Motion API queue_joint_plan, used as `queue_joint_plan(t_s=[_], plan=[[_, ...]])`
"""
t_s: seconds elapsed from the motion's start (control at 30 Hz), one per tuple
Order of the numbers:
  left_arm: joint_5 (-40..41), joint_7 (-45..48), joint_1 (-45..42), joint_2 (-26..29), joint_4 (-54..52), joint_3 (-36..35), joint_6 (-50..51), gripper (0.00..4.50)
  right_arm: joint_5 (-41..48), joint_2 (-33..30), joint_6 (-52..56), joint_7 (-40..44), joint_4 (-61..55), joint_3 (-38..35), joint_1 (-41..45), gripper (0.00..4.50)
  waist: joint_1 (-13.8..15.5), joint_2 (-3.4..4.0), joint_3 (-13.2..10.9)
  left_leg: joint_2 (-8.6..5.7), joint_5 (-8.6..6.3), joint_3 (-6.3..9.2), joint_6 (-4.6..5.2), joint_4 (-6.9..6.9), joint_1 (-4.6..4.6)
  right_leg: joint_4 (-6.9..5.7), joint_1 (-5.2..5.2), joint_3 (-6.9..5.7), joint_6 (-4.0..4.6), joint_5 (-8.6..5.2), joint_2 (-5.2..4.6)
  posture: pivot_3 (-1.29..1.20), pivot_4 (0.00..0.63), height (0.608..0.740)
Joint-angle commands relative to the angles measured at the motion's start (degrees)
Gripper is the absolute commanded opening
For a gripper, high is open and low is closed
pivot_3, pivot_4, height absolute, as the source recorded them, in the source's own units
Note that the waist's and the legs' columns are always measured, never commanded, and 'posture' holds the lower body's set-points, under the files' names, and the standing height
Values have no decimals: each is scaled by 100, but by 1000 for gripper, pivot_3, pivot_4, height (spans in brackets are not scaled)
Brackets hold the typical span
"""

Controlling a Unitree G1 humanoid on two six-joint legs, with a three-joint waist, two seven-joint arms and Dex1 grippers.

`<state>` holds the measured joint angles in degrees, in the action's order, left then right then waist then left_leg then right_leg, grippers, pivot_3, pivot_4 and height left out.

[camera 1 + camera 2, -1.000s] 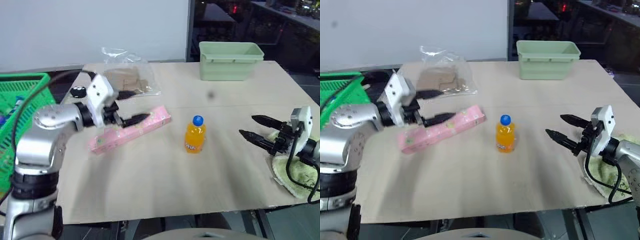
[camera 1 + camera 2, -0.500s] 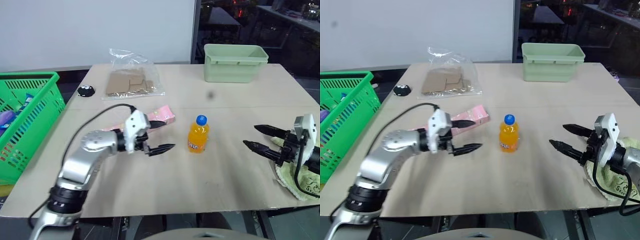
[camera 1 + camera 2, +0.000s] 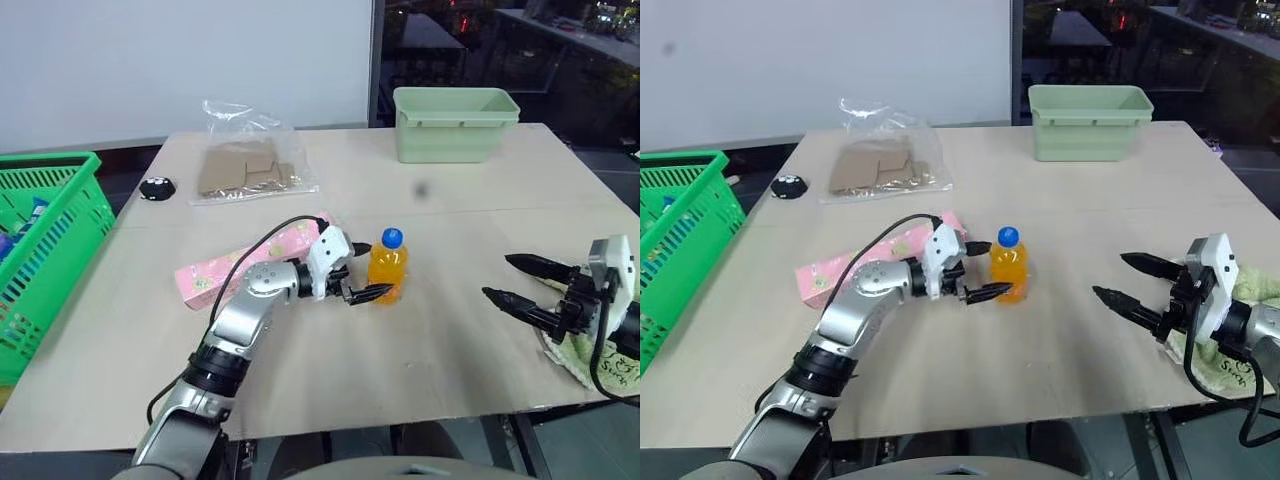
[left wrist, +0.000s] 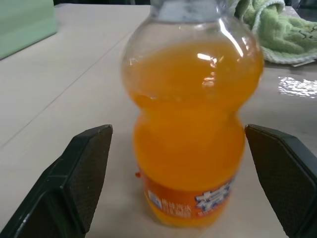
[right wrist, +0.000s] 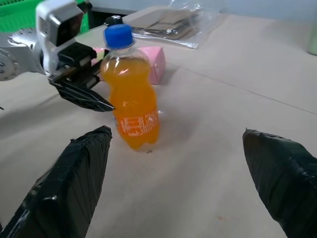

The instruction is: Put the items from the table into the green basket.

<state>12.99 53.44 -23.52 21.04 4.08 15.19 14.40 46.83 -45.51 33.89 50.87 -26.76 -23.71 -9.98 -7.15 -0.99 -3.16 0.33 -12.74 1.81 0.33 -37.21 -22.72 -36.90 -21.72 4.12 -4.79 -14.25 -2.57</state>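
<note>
1. The basket (image 3: 40, 260) sits off the table's (image 3: 330, 380) left edge, well to the left of my left gripper's (image 3: 365, 272) wrist; that is where everything has to end up.
2. The pink box (image 3: 250, 262) lies just behind the left fingers, beside the forearm. I leave it for later and take care not to drag it with the cable.
3. My left fingers (image 4: 79, 168) are spread wide, one on each side of the bottle (image 4: 190, 129), which stands upright between them and, as far as I can tell, untouched.
4. To grip well, I judge I should slide in a little deeper so the pads meet the narrow waist, then close slowly; a push on one side alone could tip it.
5. My right gripper (image 3: 520, 282) hangs open, well apart from the bottle, with the towel (image 3: 600, 355) lying under its wrist at the table's right edge. I keep it parked.
</note>
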Motion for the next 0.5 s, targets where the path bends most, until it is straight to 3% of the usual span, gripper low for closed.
queue_joint_plan(t_s=[0.03, 0.5], plan=[[-33, 154, -205, -111, 183, 68, -162, 4451, 135, -31, 0, -31, -233, -257, -6, 4500, -41, 0, 0, 0, -1, 0, 1, 0, 0, 0, 0, 0, -3, -2, 0, -239, 8, 740], [-75, 697, -558, -476, 794, 264, 43, 4451, 249, -50, 62, 108, -434, -166, -84, 4500, -238, 8, 4, 0, -2, 4, 3, 1, -2, 0, 0, 0, -9, -6, 0, -258, 13, 740]])
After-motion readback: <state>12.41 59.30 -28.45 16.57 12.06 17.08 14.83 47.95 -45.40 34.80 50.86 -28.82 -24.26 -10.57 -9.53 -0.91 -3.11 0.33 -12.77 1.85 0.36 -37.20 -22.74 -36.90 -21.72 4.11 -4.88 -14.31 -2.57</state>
